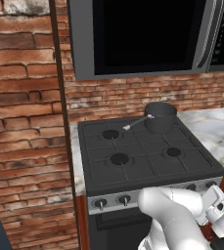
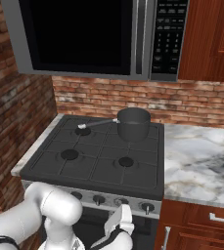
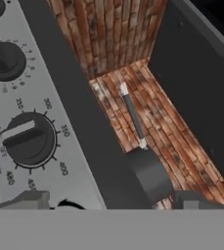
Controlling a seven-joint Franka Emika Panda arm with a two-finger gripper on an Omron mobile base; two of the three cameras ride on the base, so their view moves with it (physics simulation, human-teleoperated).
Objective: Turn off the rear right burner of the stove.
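The black stove (image 1: 133,152) (image 2: 101,158) stands against the brick wall. A dark saucepan (image 1: 161,116) (image 2: 133,123) with a dark handle sits on the rear right burner and hides its cap. A silver front strip carries small dark knobs (image 1: 124,199) (image 2: 146,207). My gripper (image 2: 122,216) (image 3: 114,201) hangs low in front of that strip, open, with nothing between its fingertips (image 3: 31,199). In the rolled hand view a dark knob (image 3: 29,139) with a pale pointer lies just beyond the left fingertip, and a second knob (image 3: 5,61) sits further along.
A black-and-grey microwave (image 1: 143,36) (image 2: 84,36) hangs over the stove. A marble counter (image 2: 201,163) (image 1: 216,132) runs to the right, with wooden cabinets (image 2: 206,39) above and below. A brick wall (image 1: 20,122) closes the left side.
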